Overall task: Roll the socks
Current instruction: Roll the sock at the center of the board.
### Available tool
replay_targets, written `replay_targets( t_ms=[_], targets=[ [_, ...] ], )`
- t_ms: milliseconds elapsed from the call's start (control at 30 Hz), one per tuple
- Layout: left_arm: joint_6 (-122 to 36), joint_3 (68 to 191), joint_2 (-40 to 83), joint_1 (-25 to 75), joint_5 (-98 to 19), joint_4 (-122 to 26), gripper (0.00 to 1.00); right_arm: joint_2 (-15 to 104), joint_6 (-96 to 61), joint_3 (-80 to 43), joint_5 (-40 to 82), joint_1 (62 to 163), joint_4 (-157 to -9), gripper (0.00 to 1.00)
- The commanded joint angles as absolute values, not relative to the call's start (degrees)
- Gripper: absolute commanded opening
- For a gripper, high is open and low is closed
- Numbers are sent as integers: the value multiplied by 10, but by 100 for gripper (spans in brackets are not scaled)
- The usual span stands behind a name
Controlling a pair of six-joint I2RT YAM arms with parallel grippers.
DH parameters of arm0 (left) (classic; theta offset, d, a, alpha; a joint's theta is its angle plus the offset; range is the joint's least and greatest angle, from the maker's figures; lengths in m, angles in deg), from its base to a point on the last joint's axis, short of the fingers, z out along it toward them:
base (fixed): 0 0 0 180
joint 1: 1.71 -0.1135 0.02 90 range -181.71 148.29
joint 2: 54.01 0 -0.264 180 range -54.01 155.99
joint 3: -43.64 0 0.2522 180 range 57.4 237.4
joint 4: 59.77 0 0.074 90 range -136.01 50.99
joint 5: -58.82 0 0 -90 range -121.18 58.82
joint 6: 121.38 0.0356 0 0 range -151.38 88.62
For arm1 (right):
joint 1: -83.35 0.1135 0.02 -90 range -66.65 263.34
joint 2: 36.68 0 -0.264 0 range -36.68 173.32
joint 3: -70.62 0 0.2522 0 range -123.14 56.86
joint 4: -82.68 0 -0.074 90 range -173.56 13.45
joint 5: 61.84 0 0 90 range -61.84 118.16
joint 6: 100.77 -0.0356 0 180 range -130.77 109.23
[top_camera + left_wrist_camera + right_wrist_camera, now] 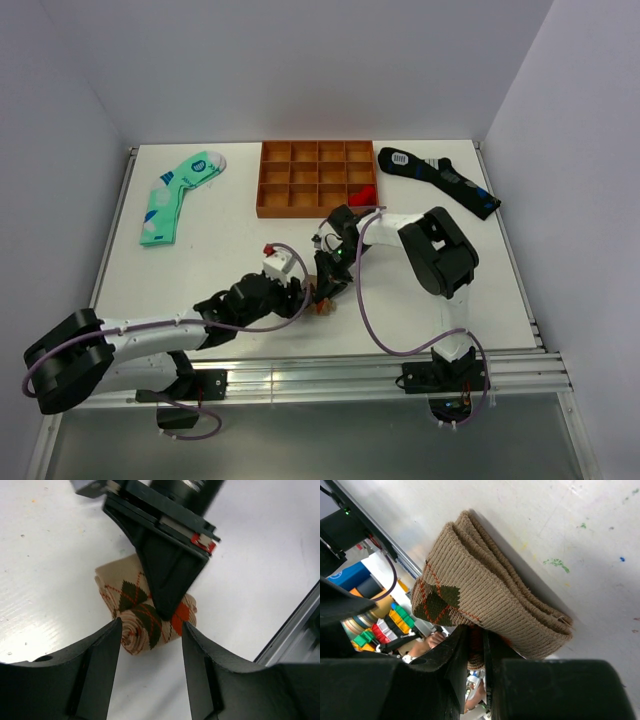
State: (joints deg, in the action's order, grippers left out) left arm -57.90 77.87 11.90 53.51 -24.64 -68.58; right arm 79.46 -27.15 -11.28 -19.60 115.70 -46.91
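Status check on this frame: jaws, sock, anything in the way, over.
Jaws: right gripper shut on sock, left gripper open astride it. Sock rolled up. Only a tray and other socks behind, well apart.

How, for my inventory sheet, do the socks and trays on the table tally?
Socks: 4 (tan argyle sock, mint-green sock, black sock, red sock in the tray)
Trays: 1 (orange compartment tray)
Total: 5
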Motion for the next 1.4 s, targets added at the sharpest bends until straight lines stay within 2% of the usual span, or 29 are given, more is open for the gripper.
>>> replay_targets(
  t_ms=[0, 167, 300, 433, 700, 1133, 1367],
  targets=[
    [-527, 801, 128, 584, -168, -658, 56, 844, -216, -96, 28, 1159, -457, 6],
    [-494, 838, 159, 647, -80, -629, 55, 845, -214, -96, 27, 1159, -457, 6],
    [-462, 879, 238, 718, 1, -605, 55, 841, -211, -88, 29, 1159, -461, 5],
    [-439, 915, 288, 733, 41, -595, 54, 842, -208, -86, 28, 1159, -463, 5],
    [-399, 928, 305, 734, 63, -596, 55, 824, -196, -98, 67, 1149, -432, 6],
    [-371, 935, 332, 736, 49, -615, 54, 870, -159, -176, 118, 1125, -362, 6],
    [-345, 922, 353, 747, 21, -653, 54, 880, -149, -177, 152, 1115, -356, 5]
  ],
)
